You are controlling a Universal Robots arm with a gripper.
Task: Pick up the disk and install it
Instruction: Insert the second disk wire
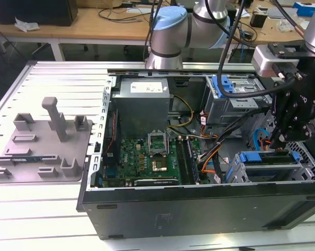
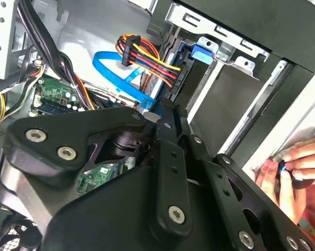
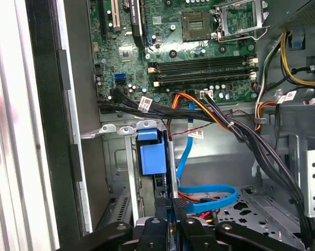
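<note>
Pressing down with the gripper (image 3: 173, 206), fingers closed on what looks like a cable connector, seemingly to seat it on the disk (image 1: 265, 157); lying directly beneath the fingertips, edge-on in 1 slot of the drive cage (image 1: 303, 168).

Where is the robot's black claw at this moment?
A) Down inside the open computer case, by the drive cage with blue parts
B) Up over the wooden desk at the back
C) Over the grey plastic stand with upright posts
A: in the exterior view the claw sits inside the open computer case, just above the drive cage with blue parts.
</note>
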